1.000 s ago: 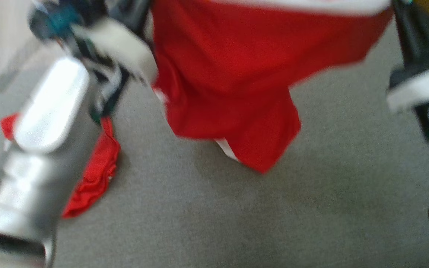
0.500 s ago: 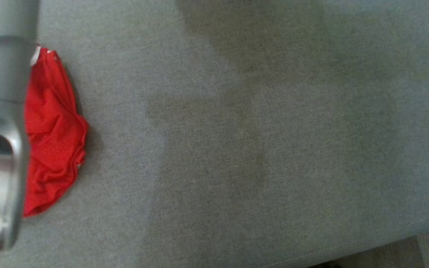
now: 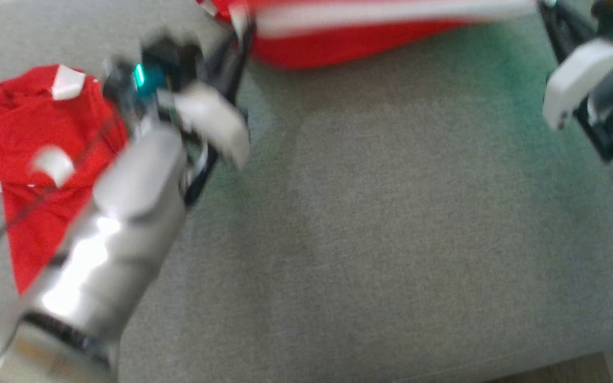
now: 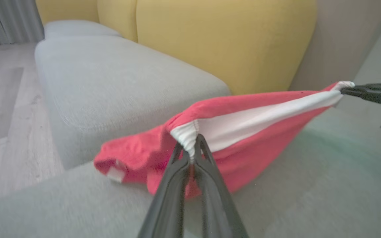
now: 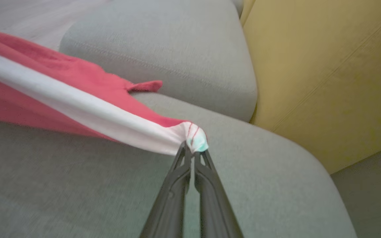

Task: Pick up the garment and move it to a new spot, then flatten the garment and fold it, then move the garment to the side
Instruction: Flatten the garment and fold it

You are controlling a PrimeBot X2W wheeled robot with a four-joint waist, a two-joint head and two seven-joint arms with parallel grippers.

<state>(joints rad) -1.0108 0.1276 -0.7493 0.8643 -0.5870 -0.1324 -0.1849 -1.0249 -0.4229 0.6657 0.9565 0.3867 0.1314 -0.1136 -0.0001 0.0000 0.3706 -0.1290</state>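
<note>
Two grippers, both clamped: left gripper pinches one end of the garment by its white band, right gripper the other. Band runs taut between them, red cloth sagging low over the grey cushion.

The left hand has its fingers pinched together on the gathered end of the white band of the red garment, the band drawn taut to the right hand, while the cloth sags to the grey sofa seat before yellow back cushions.
</note>
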